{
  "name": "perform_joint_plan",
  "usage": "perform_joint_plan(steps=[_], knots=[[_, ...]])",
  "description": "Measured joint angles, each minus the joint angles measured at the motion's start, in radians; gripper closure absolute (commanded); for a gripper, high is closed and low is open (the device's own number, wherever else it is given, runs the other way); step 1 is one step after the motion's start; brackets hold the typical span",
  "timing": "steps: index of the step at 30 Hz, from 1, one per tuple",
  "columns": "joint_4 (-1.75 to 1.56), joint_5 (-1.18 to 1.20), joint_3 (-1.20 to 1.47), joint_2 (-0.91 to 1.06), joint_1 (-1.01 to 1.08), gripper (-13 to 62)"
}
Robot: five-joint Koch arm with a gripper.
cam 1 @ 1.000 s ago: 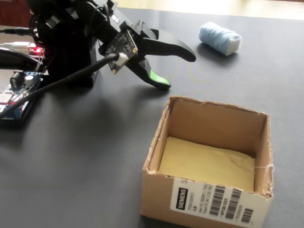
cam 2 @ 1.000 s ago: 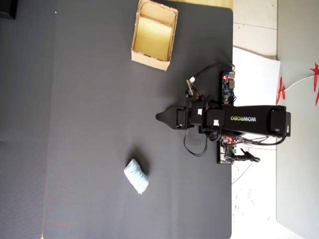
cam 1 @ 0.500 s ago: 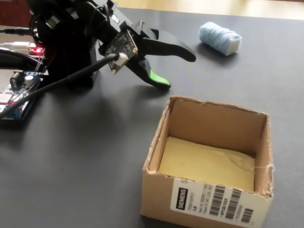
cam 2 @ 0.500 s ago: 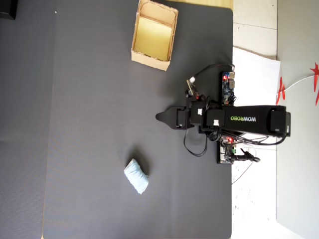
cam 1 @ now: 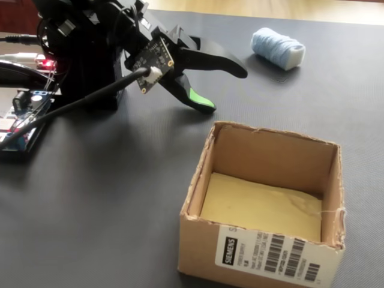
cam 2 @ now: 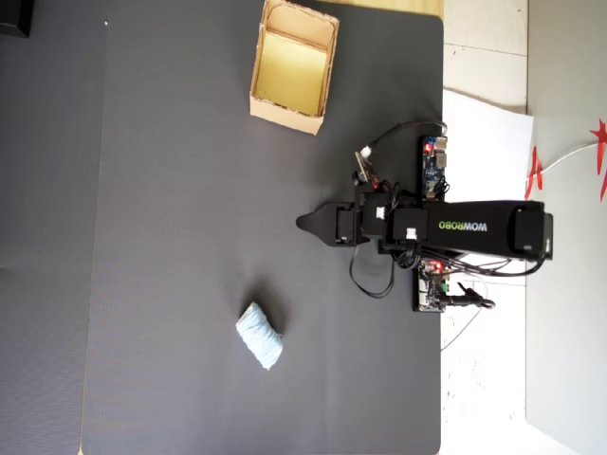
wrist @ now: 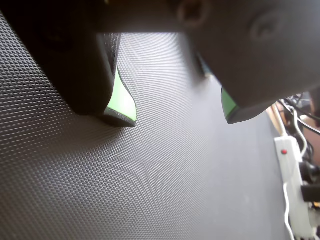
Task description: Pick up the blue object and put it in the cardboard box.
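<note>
Claw [cam 1: 227,89] jaws spread, empty, above the table's dark mat. Pale blue rolled yarn lump [cam 1: 278,48] lies well apart from the tan cardboard box [cam 1: 264,240]; careless closing could roll it away.
</note>
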Motion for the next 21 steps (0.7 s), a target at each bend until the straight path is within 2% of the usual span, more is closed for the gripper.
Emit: perform_joint_plan(steps=[6,21], knots=[[0.003,0.0,0.0,0.0,-0.086,15.5],[-0.014,-0.061,0.0,0.0,-0.557,15.5]])
